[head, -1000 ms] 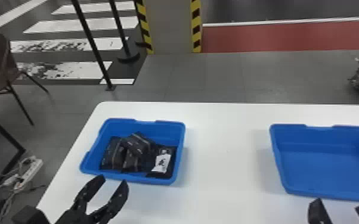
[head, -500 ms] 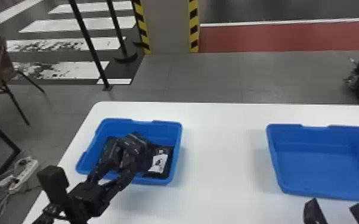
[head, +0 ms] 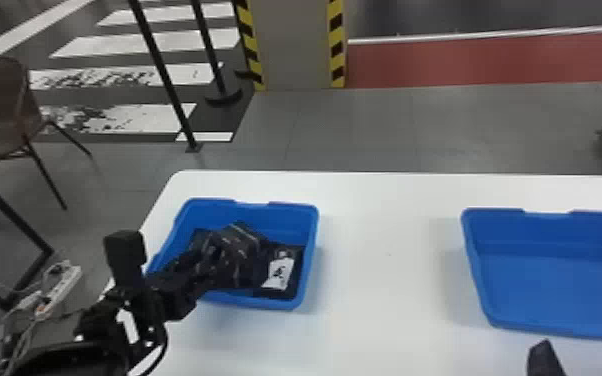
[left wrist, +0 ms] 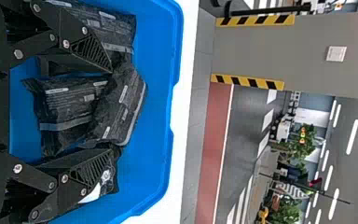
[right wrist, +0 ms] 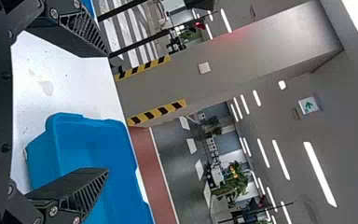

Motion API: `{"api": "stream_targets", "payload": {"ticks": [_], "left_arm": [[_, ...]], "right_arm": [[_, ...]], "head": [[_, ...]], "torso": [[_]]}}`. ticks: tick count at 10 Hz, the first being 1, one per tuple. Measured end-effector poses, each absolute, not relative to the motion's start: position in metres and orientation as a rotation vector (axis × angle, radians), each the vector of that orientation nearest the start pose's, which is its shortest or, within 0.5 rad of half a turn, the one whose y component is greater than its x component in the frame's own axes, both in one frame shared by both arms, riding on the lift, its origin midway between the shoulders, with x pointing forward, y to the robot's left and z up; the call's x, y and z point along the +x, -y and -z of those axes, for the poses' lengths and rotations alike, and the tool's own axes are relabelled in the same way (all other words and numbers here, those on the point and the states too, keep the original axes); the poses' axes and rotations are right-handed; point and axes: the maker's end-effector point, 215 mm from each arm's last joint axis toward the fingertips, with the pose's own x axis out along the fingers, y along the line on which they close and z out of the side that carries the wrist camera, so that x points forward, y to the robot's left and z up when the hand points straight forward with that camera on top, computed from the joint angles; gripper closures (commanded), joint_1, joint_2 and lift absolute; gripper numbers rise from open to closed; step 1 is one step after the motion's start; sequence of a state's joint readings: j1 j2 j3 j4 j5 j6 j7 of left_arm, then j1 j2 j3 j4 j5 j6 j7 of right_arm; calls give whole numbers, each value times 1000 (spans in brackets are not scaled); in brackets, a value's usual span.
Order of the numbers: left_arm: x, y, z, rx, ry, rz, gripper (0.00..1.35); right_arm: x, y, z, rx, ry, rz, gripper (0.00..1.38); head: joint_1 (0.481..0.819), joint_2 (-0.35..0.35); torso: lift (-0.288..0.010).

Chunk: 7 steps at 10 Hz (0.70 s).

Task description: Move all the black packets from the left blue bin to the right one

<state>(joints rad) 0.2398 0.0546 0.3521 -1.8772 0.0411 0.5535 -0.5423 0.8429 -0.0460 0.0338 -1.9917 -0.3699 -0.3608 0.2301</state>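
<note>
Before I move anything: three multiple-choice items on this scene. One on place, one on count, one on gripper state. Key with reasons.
1. Where is the left gripper?
A) At the right bin
B) At the left blue bin
C) Beyond the table's far edge

2. How many blue bins are on the table?
A) Two
B) One
C) Four

3. What state is the left gripper in?
A) Shut with nothing in it
B) Shut on a packet
C) Open

1: B, the head view shows the arm reaching to that bin, and the left wrist view shows the gripper among the black packets.
2: A, the left blue bin and the right blue bin stand apart on the white top.
3: C, its fingers stand wide apart, with packets visible between them.
</note>
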Motion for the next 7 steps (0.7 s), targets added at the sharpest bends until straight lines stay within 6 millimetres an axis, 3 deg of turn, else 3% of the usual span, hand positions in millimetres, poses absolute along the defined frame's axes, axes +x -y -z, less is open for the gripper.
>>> {"api": "stream_targets", "payload": {"ticks": [3,7], "left_arm": [[500,-314,464,-100,-517,236,461],[531,-321,469,-65,-553,220,461]], "right_arm": [[317,203,381,347,-34,-142,148],[316,202,384,356,-41,-141,147]], "head": [[695,154],[695,158]], "torso": [[-110],[-110]]}}
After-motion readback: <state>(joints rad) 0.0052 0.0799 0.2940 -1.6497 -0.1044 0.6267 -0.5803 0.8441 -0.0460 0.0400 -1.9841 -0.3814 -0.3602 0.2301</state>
